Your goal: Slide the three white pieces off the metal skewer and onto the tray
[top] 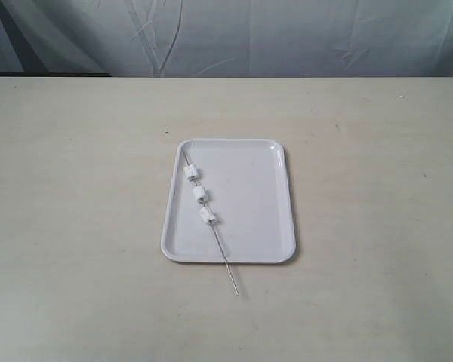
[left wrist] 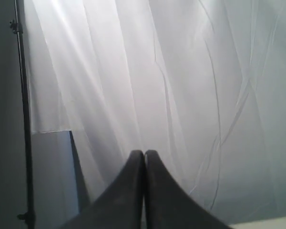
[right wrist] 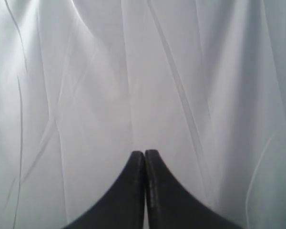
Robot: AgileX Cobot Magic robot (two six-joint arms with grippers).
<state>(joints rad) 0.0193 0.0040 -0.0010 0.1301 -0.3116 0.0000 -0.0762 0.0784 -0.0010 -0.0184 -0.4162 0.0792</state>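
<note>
The white tray lies in the middle of the table in the exterior view. The thin metal skewer rests slantwise along the tray's left side, its near end sticking out over the front rim onto the table. Three white pieces are threaded on it in a row: one, one, one. Neither arm shows in the exterior view. My left gripper is shut and empty, facing a white curtain. My right gripper is shut too, nothing between its fingers, also facing the curtain.
The pale tabletop spreads wide on every side of the tray. A white curtain hangs behind the table's far edge. A dark stand pole and a grey panel show in the left wrist view.
</note>
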